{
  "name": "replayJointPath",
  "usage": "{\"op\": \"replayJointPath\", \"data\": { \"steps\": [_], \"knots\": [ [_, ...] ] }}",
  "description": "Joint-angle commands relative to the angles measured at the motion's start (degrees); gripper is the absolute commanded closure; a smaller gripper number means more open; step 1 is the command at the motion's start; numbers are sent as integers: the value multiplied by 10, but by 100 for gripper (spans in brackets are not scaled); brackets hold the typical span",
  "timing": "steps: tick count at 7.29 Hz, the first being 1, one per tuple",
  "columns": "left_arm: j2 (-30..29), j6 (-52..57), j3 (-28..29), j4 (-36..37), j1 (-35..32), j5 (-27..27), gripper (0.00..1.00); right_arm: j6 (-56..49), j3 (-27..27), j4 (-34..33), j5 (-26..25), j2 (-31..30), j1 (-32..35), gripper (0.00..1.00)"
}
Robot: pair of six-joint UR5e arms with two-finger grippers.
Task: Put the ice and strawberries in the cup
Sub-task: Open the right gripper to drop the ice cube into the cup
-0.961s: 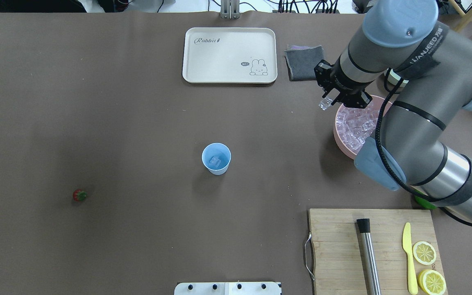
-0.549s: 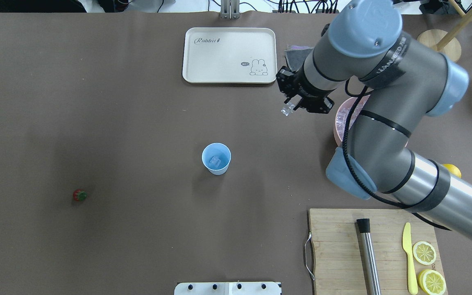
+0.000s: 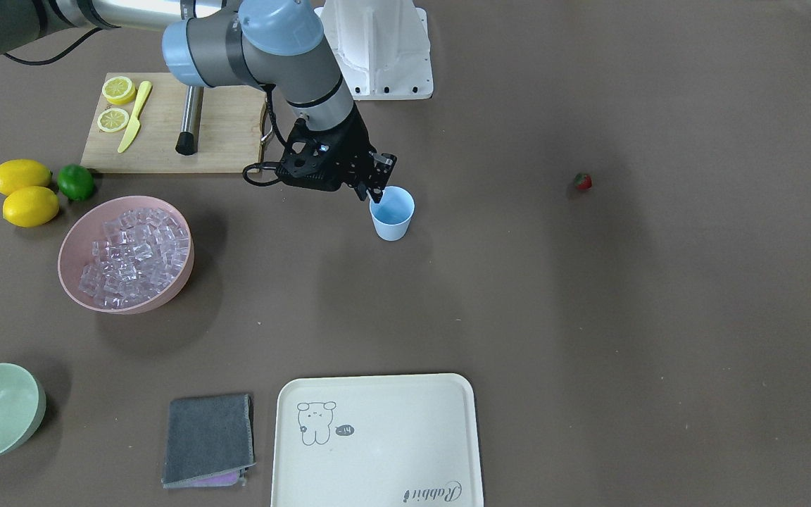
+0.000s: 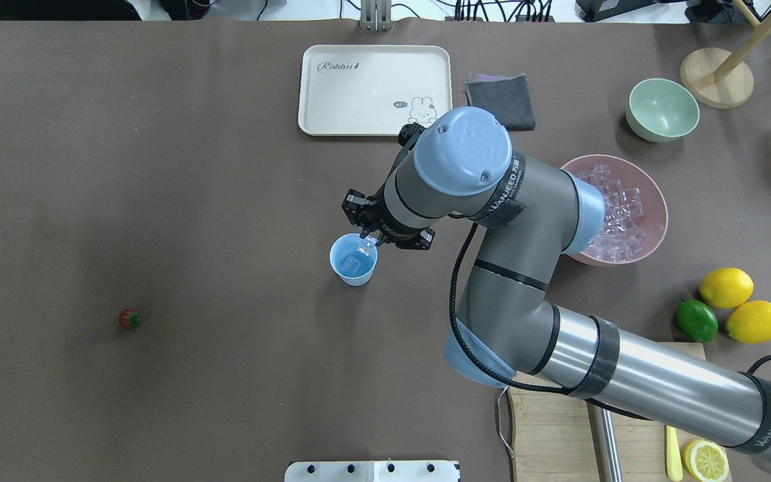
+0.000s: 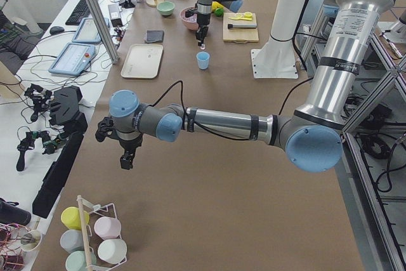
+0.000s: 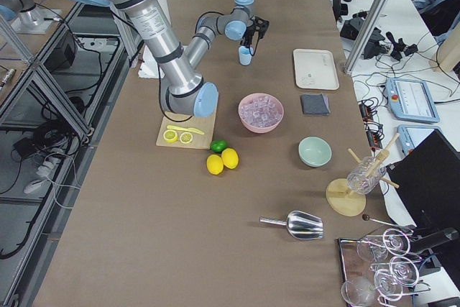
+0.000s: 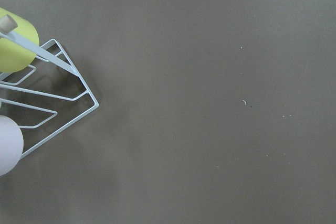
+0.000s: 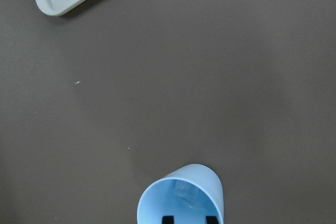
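The light-blue cup (image 4: 349,271) stands mid-table with one ice cube (image 4: 352,266) inside; it also shows in the front view (image 3: 392,213) and the right wrist view (image 8: 181,195). My right gripper (image 4: 367,245) hangs just over the cup's rim, shut on a clear ice cube (image 4: 365,248). Its fingertips (image 8: 168,219) show at the bottom edge of the right wrist view. The pink bowl (image 4: 653,201) of ice (image 4: 616,214) sits to the right. The small red strawberry (image 4: 130,319) lies far left, alone. My left gripper (image 5: 127,160) shows only in the exterior left view; I cannot tell if it is open or shut.
A cream tray (image 4: 375,90) and a grey cloth (image 4: 500,100) lie at the back. A pale green bowl (image 4: 662,109) is at the back right. Two lemons (image 4: 727,288) and a lime (image 4: 697,320) sit just behind the right corner of the cutting board (image 3: 173,127). A cup rack (image 7: 31,103) is under the left wrist.
My right arm has swung left from over the pink bowl to above the cup, carrying the ice cube. The cup and strawberry have not moved.
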Motion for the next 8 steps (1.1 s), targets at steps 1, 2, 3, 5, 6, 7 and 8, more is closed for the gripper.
{"op": "replayJointPath", "data": {
  "steps": [1, 2, 3, 5, 6, 7, 8],
  "knots": [
    [1, 0, 0, 0, 0, 0, 2, -1, -10, 7, -1, 0, -15, 100],
    [1, 0, 0, 1, 0, 0, 2, 2, -16, 6, -1, -1, -21, 99],
    [1, 0, 1, 0, 0, 0, 2, 3, -19, 6, -10, 0, -23, 50],
    [1, 0, 3, 0, 0, 0, 2, 7, -19, 4, -15, 19, -17, 16],
    [1, 0, 3, 0, 0, 0, 2, 7, -15, 1, -9, 22, -7, 3],
    [1, 0, 3, 0, 0, 0, 2, 4, -7, -1, 20, 20, 14, 3],
    [1, 0, 3, 0, 0, 0, 2, -3, 3, -18, 62, 12, 48, 3]
  ]
}}
